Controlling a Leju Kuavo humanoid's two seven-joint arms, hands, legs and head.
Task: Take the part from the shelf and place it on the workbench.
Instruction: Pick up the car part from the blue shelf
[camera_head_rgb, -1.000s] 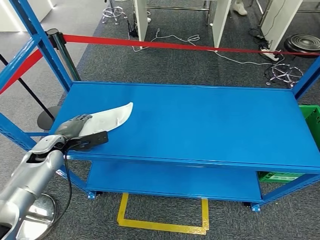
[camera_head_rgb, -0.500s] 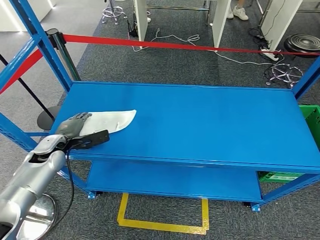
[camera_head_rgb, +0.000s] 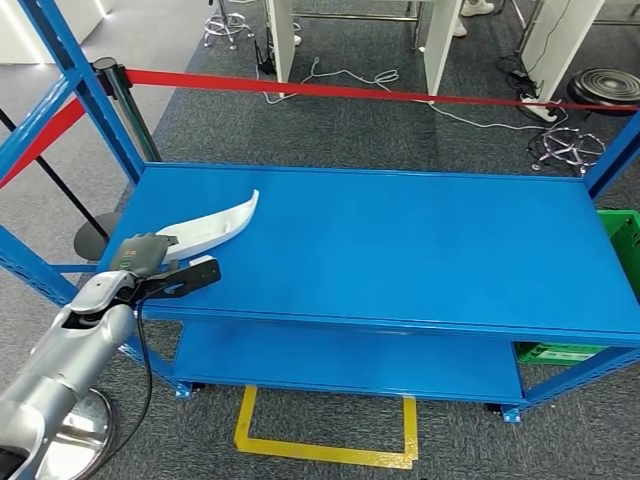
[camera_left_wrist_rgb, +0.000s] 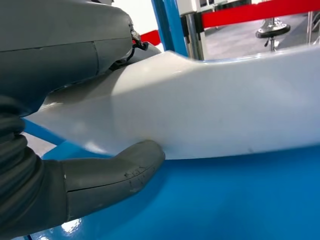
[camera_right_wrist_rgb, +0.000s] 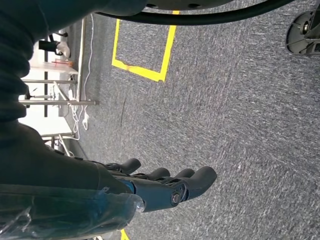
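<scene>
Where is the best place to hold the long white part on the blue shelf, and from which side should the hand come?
Probably the wide end nearest the shelf's left front corner, coming from the front edge. The white part is long, curved and tapers to a thin tip, so the broad end gives more surface. The left hand already holds it there, thumb under and fingers over.

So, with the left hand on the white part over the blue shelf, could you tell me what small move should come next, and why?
Probably a short straight lift. The left hand grips the white part at one end, thumb beneath it, and its far tip is still over the blue shelf, so raising it clear seems the sensible step before carrying.
</scene>
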